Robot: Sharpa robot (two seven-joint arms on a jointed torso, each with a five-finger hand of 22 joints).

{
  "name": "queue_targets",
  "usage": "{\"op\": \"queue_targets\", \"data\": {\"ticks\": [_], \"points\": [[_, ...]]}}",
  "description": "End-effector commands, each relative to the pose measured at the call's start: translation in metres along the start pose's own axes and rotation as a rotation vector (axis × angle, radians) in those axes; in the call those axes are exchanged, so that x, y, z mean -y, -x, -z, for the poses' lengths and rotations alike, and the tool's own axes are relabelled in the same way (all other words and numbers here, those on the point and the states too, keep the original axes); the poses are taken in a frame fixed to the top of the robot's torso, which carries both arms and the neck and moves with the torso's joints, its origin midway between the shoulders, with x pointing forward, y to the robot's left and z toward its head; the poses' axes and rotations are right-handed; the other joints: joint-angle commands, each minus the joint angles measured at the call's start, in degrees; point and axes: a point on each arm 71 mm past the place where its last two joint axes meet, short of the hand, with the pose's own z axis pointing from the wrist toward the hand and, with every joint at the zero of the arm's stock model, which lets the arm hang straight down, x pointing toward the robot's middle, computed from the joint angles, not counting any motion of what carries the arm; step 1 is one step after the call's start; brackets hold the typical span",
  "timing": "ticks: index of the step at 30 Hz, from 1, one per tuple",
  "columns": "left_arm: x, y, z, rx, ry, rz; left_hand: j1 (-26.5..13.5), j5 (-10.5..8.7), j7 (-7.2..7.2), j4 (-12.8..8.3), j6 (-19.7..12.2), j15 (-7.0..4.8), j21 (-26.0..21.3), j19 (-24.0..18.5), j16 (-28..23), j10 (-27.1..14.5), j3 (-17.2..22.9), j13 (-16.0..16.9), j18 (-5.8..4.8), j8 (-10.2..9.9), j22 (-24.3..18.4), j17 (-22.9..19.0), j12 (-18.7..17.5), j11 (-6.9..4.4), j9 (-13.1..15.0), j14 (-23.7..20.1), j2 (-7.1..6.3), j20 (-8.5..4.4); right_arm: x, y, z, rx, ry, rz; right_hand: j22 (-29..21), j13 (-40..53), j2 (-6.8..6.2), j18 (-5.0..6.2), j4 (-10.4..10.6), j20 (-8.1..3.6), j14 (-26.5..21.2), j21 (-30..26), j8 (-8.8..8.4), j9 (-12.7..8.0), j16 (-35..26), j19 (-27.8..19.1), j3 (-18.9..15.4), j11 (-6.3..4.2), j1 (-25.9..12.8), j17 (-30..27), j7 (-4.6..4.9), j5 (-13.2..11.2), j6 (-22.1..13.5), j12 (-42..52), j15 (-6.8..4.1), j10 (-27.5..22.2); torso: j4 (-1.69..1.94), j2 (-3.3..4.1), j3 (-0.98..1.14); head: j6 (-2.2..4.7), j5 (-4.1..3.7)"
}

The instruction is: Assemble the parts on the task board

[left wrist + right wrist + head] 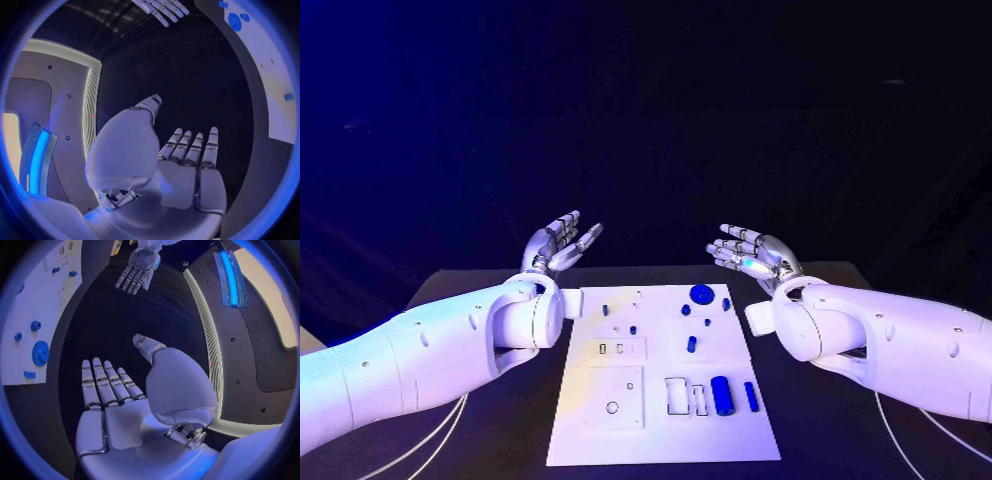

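Observation:
The white task board (661, 430) lies in the middle of the black table, with several small blue parts on it: a round disc (702, 294) at the far end, a short peg (691, 344) mid-board, a thick cylinder (723, 395) and a slim bar (751, 396) near the front right. My left hand (560, 244) is raised past the board's far left corner, fingers apart, holding nothing. My right hand (751, 256) hovers past the far right corner, palm up and empty. The left wrist view shows flat extended fingers (194, 150); the right wrist view shows the same of its fingers (103, 385), and the disc (40, 353).
Pale recessed outlines (616, 398) mark the board's left half. Black table (488, 440) surrounds the board on both sides. Both white forearms (430, 360) flank the board. The right wrist view catches my left hand (139, 270) across the table.

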Motion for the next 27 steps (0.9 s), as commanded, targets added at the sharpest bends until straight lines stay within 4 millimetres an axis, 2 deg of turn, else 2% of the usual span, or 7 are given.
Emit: {"op": "queue_targets", "data": {"ticks": [1,5,6,8,13,17,27], "points": [[0.003,-0.006,-0.001,-0.064,-0.033,0.033,2.85,0.52,2.15,0.5,1.13,0.34,0.27,0.99,0.38,1.03,0.68,0.11,0.73,0.55,0.13,0.16,0.39,0.15,0.21,0.75,-0.23,0.56,0.0,-0.009,-0.002,-0.173,-0.033,0.041,0.46,0.26,0.02,1.64,-0.51,0.45,3.77,0.92,0.8,0.52,0.68,3.78,1.05,0.16,3.43,0.45,8.02,0.55,3.06,0.61,-0.03,3.32,0.0,0.03,0.01,0.0,0.0],[0.003,-0.006,-0.001,-0.064,-0.033,0.033,3.02,0.5,2.19,0.62,1.35,0.32,0.29,0.9,0.44,1.32,0.57,0.15,0.67,0.59,0.14,0.2,0.44,0.24,0.25,1.05,-0.15,0.62,-0.001,-0.008,-0.004,-0.191,-0.039,0.055,0.76,0.52,0.16,2.34,-1.31,0.42,10.06,1.79,1.65,1.11,1.67,7.59,1.21,-0.37,4.66,1.16,7.69,0.38,6.74,0.95,-0.72,8.37,0.0,0.03,0.01,0.0,0.0],[0.006,0.006,0.005,-0.085,-0.023,0.051,3.21,0.48,2.28,0.76,1.53,0.4,0.36,0.99,0.54,1.51,0.47,0.17,0.66,0.61,0.17,0.27,0.47,0.33,0.27,1.51,-0.04,0.61,-0.018,0.007,-0.012,-0.163,0.099,0.239,1.0,0.68,0.08,2.64,-1.62,0.39,13.03,2.29,2.14,1.45,2.29,9.69,1.29,-0.6,5.12,1.53,7.62,0.15,8.49,1.25,-1.04,10.57,0.28,1.59,-0.08,-0.51,-0.03],[0.008,0.006,0.007,-0.098,-0.026,0.052,3.37,0.45,2.39,0.9,1.78,0.48,0.4,1.07,0.62,1.86,0.37,0.2,0.67,0.65,0.19,0.31,0.52,0.47,0.31,1.81,0.03,0.6,-0.024,0.01,-0.014,-0.158,0.139,0.3,1.67,0.98,-0.22,3.71,-2.15,0.33,15.91,4.16,3.38,2.27,3.16,16.23,1.32,-1.33,6.05,1.88,7.04,-0.35,13.42,1.75,-1.95,17.38,0.4,1.95,0.04,-0.42,-0.16],[0.014,0.01,0.013,-0.123,-0.047,0.039,3.42,0.35,2.66,1.37,1.97,0.45,0.45,1.21,0.59,2.14,-0.16,0.21,0.73,0.61,0.21,0.26,0.52,0.81,0.32,1.82,-0.08,0.52,-0.038,0.015,-0.017,-0.169,0.232,0.482,1.83,0.93,-0.82,4.68,-2.42,0.03,19.36,5.69,4.61,3.05,4.21,20.26,1.17,-2.3,6.73,2.25,6.18,-1.27,19.28,1.53,-3.13,20.52,0.85,3.05,0.4,0.2,-0.47],[0.02,0.014,0.018,-0.119,-0.058,0.031,3.88,0.44,2.73,2.48,1.13,0.05,0.23,0.08,0.37,0.8,-1.87,0.06,0.94,0.02,0.07,-0.03,0.32,0.87,0.05,0.93,-0.47,0.43,-0.046,0.016,-0.019,-0.198,0.27,0.639,1.74,0.95,-1.41,4.84,-2.55,-0.87,22.64,6.55,5.93,3.81,5.12,23.33,1.25,-3.3,7.41,2.57,5.34,-2.01,25.2,1.67,-4.22,24.01,1.37,3.78,0.52,0.19,-0.9],[0.032,0.019,0.03,-0.111,-0.078,0.021,4.97,1.04,2.97,3.19,-3.47,-1.97,-0.3,-6.38,-0.02,-5.76,-7.61,-0.42,2.42,-2.35,-0.42,-1.14,-0.15,1.01,-1.18,-3.59,-2.57,-0.24,-0.055,0.014,-0.022,-0.278,0.275,1.004,1.66,0.82,-2.52,4.8,-1.88,-3.36,29.62,8.04,7.06,4.0,6.76,29.54,3.54,-5.26,7.67,3.2,3.71,-3.34,30.91,1.37,-6.67,30.55,2.39,5.72,0.89,0.77,-1.84]]}}
